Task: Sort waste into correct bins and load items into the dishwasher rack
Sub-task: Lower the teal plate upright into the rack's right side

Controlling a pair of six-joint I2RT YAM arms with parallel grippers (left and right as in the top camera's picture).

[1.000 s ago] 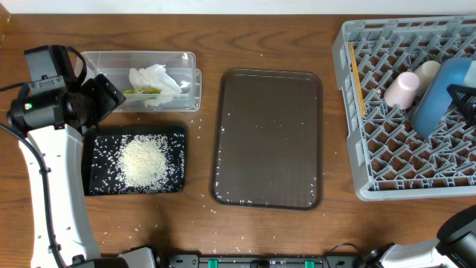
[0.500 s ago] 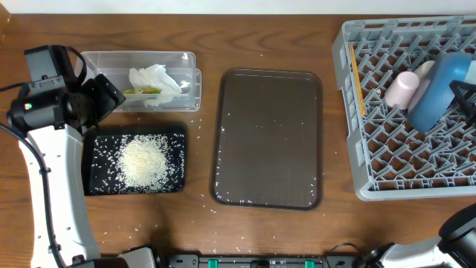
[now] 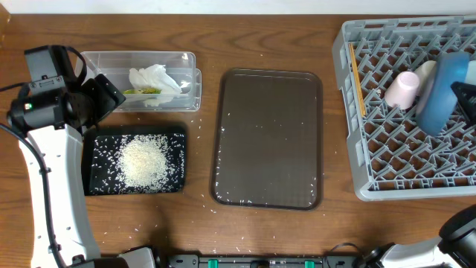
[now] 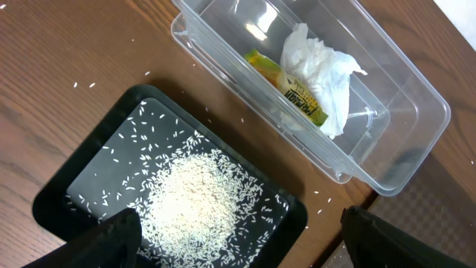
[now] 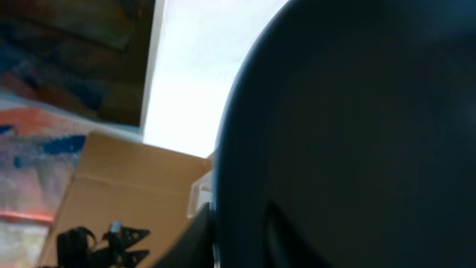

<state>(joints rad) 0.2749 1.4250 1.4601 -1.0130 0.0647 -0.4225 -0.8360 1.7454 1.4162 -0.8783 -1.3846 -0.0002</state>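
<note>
The blue dish (image 3: pixel 443 91) is tilted nearly on edge over the right side of the rack (image 3: pixel 387 156), just beside the pink cup (image 3: pixel 401 88) and the white cup (image 3: pixel 426 70). The right jaws are opening to let go of its outer rim, and its dark face fills the right wrist view. Holding it upright probably lets it slot between the pegs instead of lying flat. Chopsticks (image 3: pixel 355 78) lie along the rack's left edge.

The brown tray (image 3: pixel 268 104) holds only a few stray grains. The clear tub (image 3: pixel 104 74) contains the tissue (image 3: pixel 152 77) and the wrapper (image 3: pixel 141 92), and the black tray (image 3: pixel 175 184) carries the heap of rice (image 3: pixel 141 160). The left jaws hover above these, spread wide and empty. Some grains dot the tabletop (image 3: pixel 335 231).
</note>
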